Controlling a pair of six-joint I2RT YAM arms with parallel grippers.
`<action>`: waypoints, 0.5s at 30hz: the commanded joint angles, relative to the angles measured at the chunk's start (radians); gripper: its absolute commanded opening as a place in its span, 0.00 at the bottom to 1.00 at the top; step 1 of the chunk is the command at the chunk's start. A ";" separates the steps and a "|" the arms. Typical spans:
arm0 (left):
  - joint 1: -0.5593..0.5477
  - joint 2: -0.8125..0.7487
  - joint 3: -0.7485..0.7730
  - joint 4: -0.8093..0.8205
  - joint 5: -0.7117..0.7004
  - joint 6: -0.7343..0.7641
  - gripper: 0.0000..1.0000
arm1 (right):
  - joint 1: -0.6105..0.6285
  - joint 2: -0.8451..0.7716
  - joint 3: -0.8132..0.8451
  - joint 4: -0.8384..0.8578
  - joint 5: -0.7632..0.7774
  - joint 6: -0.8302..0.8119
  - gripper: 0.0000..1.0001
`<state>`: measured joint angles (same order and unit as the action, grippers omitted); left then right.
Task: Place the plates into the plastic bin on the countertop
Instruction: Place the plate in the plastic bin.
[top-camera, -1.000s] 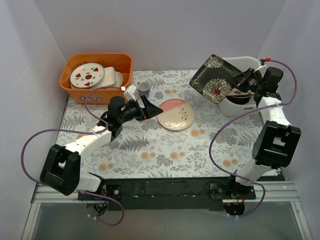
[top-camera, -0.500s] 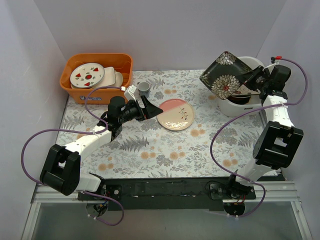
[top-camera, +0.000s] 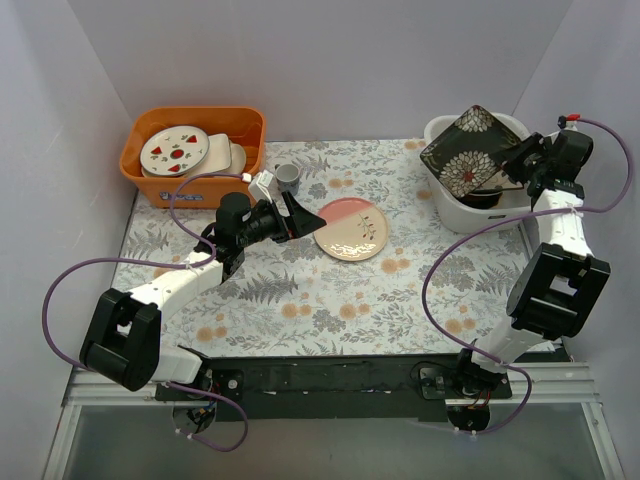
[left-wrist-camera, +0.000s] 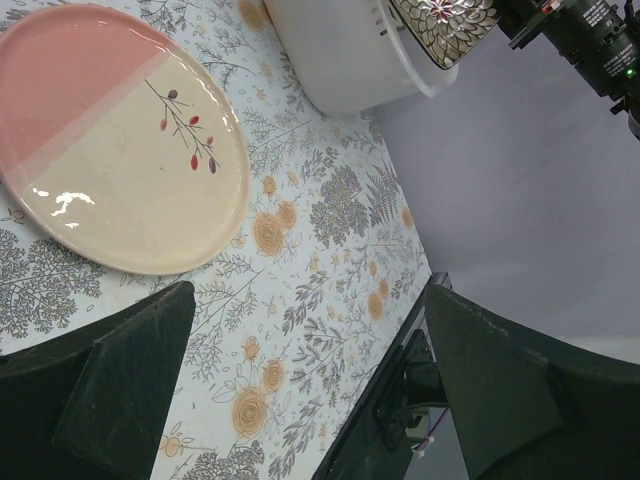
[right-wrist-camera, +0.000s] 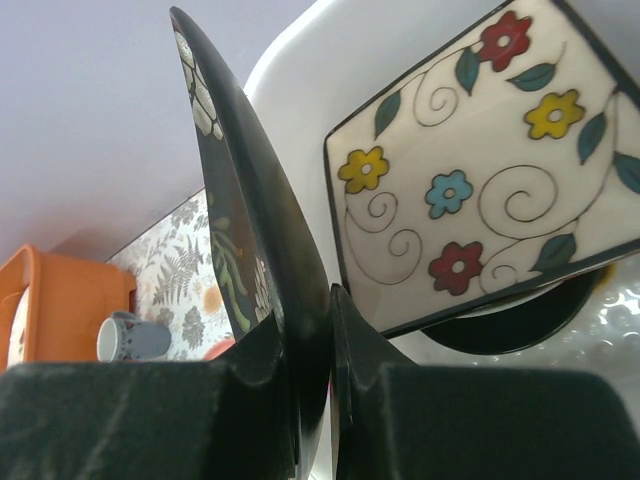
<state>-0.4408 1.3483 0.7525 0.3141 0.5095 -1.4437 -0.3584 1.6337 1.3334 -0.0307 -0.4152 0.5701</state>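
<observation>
The right fingers (right-wrist-camera: 312, 335) pinch one edge of the black chrysanthemum plate (top-camera: 468, 150), which hangs tilted over the white bin (top-camera: 458, 214) at 2 o'clock on the worktop (top-camera: 300, 300). So thin a grip may slip. A release from this height could drop the plate onto the cream floral plate (right-wrist-camera: 480, 190) inside and chip both. The left fingers (left-wrist-camera: 310, 395) gape wide and empty at 9 o'clock of the pink plate (top-camera: 352, 230), mid-worktop.

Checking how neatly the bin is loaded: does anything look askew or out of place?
Only the cream floral plate in the white bin: it lies tilted over a dark round plate. The black chrysanthemum plate is on edge, but the right gripper holds it. Nothing looks spilled or broken.
</observation>
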 joint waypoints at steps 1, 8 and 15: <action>-0.001 -0.018 0.022 -0.006 0.006 0.022 0.98 | -0.013 -0.103 0.046 0.158 0.029 0.024 0.01; -0.001 -0.017 0.018 -0.006 0.004 0.020 0.98 | -0.017 -0.098 0.052 0.178 0.053 0.025 0.01; -0.003 -0.018 0.015 -0.007 0.000 0.022 0.98 | -0.022 -0.133 -0.016 0.248 0.127 0.019 0.01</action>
<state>-0.4408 1.3483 0.7525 0.3138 0.5091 -1.4429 -0.3717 1.6070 1.3205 -0.0185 -0.3149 0.5674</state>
